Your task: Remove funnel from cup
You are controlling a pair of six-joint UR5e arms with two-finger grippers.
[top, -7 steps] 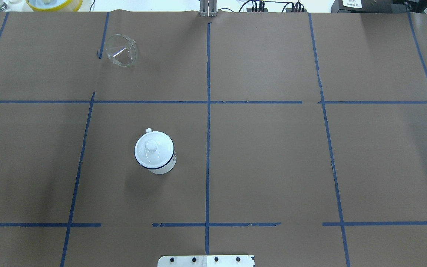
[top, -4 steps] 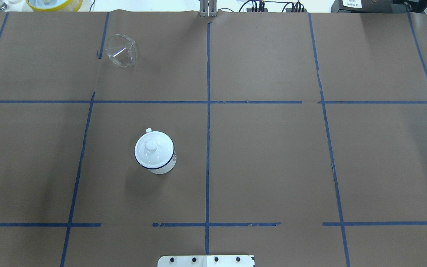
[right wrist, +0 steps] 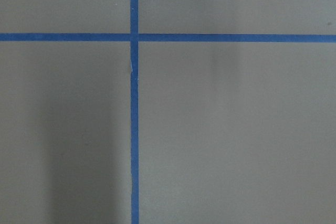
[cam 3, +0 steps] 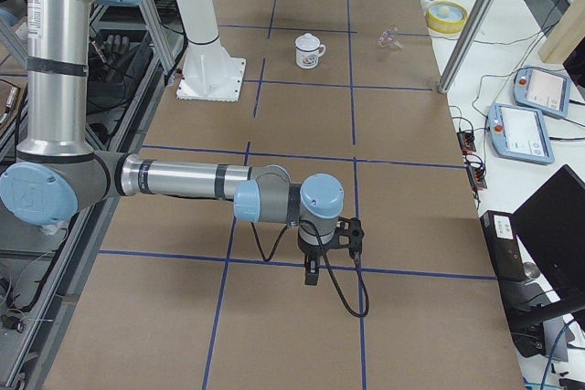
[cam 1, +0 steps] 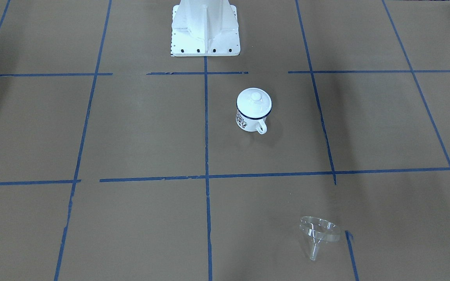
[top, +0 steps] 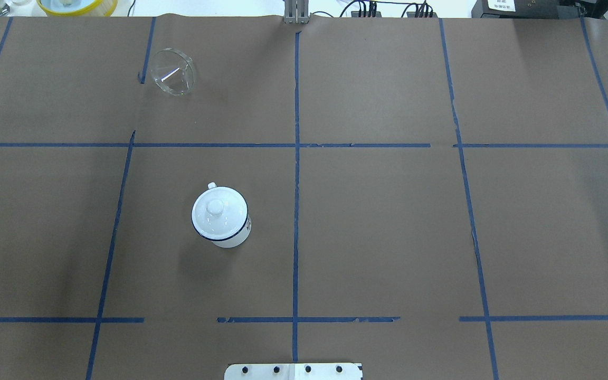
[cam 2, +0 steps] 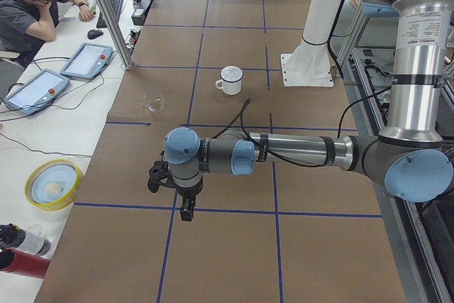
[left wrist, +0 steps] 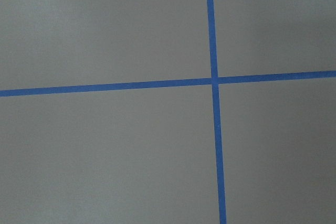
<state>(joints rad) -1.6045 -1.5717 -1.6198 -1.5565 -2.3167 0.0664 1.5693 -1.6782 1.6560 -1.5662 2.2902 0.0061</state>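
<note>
Moved nothing since a second ago: left the funnel [top: 173, 71] tipped on its side near the table's [top: 388, 237] far left edge, well apart from the cup [top: 222, 221], now capped with a white lid [top: 218, 212]. Cannot tell how far the left gripper [cam 2: 186, 212] or right gripper [cam 3: 312, 273] is parted, but neither grips anything. Looks done already, but could go wrong with any stray nudge, likely rolling that funnel off the edge.
</note>
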